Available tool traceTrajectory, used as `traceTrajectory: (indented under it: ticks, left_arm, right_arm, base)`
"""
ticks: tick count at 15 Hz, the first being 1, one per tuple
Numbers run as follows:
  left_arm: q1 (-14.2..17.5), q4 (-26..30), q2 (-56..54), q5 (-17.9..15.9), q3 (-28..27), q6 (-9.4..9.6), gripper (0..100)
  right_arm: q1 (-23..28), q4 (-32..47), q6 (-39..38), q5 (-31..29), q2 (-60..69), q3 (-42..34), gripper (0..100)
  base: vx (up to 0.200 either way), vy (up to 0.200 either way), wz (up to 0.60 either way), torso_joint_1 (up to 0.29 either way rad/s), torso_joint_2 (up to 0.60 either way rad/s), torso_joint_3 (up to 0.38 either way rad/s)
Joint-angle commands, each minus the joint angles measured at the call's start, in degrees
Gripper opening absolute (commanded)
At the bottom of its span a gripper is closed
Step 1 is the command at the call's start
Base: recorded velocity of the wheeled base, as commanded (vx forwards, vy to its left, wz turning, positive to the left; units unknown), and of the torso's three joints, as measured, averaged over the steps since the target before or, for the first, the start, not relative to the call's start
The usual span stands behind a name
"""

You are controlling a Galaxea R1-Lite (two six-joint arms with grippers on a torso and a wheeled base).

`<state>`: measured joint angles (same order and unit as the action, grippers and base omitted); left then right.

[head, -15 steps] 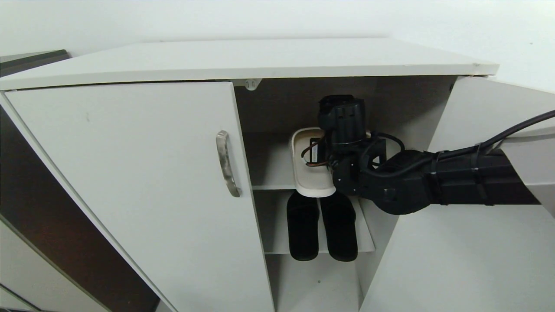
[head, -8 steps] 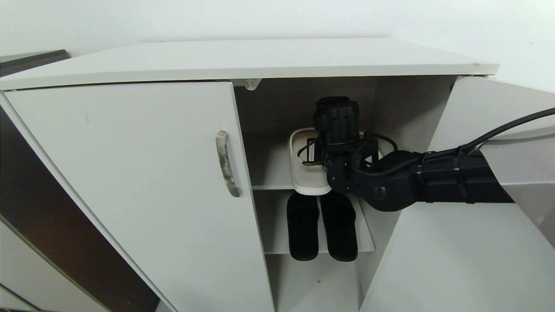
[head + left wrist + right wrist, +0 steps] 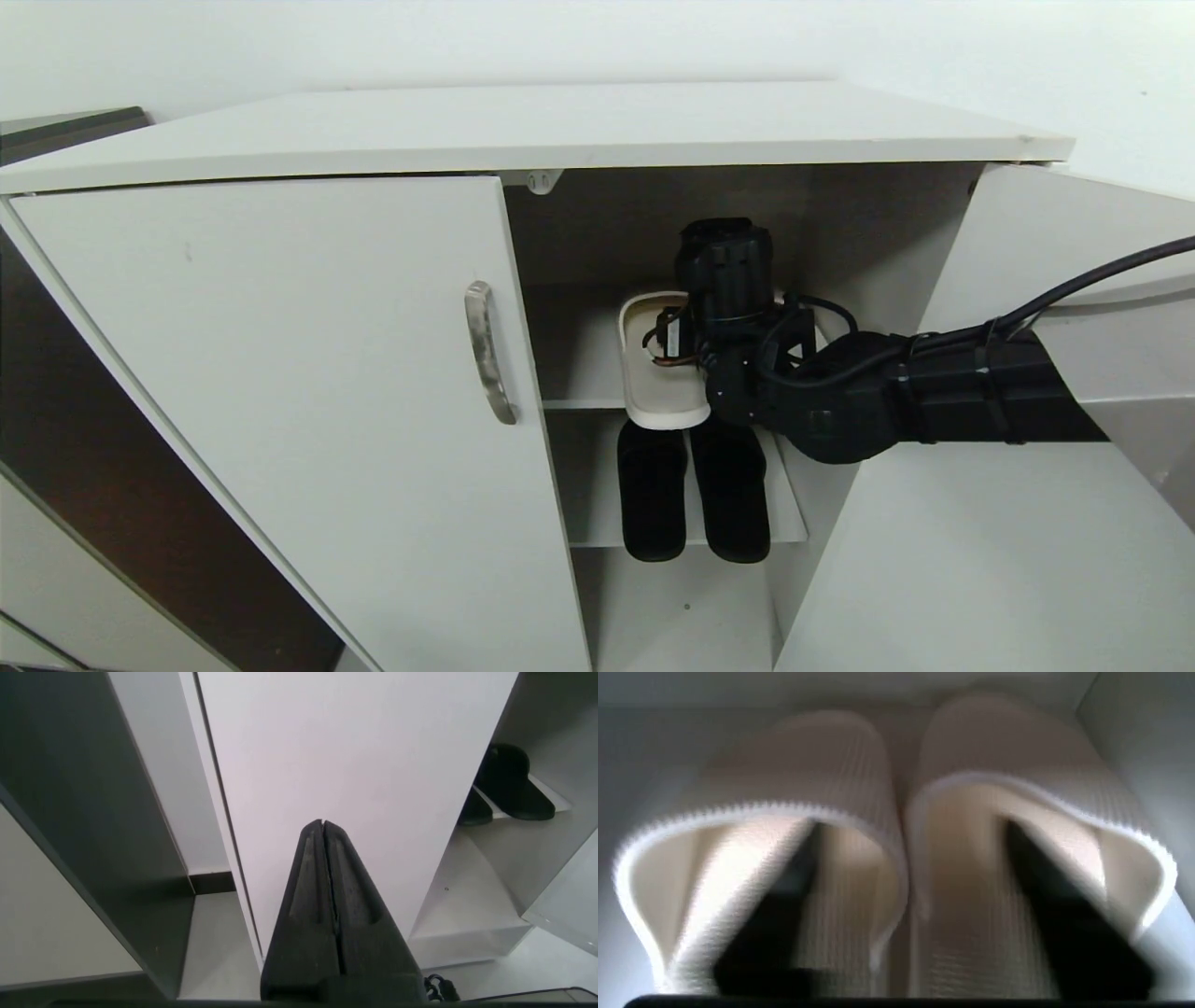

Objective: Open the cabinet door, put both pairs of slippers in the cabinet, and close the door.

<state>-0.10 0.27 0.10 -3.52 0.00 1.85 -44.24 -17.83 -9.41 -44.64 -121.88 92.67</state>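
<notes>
A pair of white slippers (image 3: 653, 385) lies on the upper shelf (image 3: 579, 364) of the cabinet, heels over the shelf's front edge. My right gripper (image 3: 910, 905) reaches into the cabinet from the right, one dark finger (image 3: 775, 915) inside each slipper (image 3: 831, 793), opening inside the pair. A pair of black slippers (image 3: 695, 495) lies side by side on the shelf below (image 3: 593, 504). The right cabinet door (image 3: 980, 523) is swung open. My left gripper (image 3: 322, 826) is shut on nothing, in front of the closed left door (image 3: 355, 765).
The left door (image 3: 280, 373) carries a metal handle (image 3: 487, 353). The cabinet top (image 3: 560, 126) overhangs the opening. A bottom compartment (image 3: 681, 607) lies under the black slippers (image 3: 509, 784). A dark panel (image 3: 75, 411) stands at the left.
My right arm has shifted slightly left and lowered a little, and the white slippers have moved with it. The black slippers and doors are as before.
</notes>
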Motion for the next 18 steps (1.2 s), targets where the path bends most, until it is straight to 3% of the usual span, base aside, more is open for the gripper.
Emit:
traceTrajectory:
  ticks: [1,5,7,10,11,18]
  left_arm:
    - [0.0,0.0,0.0,0.0,0.0,-0.01,0]
    - [0.0,0.0,0.0,0.0,0.0,0.08,0]
    - [0.0,0.0,0.0,0.0,0.0,-0.01,0]
    - [0.0,0.0,0.0,0.0,0.0,0.08,0]
    - [0.0,0.0,0.0,0.0,0.0,0.08,0]
    - [0.0,0.0,0.0,0.1,0.0,-0.10,0]
  right_arm:
    - [-1.0,-0.3,0.0,-0.1,3.3,-3.6,100]
    - [-4.5,-0.4,-0.4,-0.2,11.2,-11.2,100]
    - [-8.4,-1.6,-1.5,-0.2,17.5,-19.5,100]
    - [-10.7,-7.6,-1.5,-0.2,21.4,-28.2,100]
    - [-10.9,-9.4,-1.0,-0.1,21.8,-29.7,0]
    - [-11.2,-10.0,-0.5,-0.2,21.9,-30.7,0]
  base:
    - [0.000,0.000,0.00,0.000,0.00,0.000]
    - [0.000,0.000,0.00,0.000,0.00,0.000]
    - [0.000,0.000,0.00,0.000,0.00,0.000]
    - [0.000,0.000,0.00,0.000,0.00,0.000]
    - [0.000,0.000,0.00,0.000,0.00,0.000]
    - [0.000,0.000,0.00,0.000,0.00,0.000]
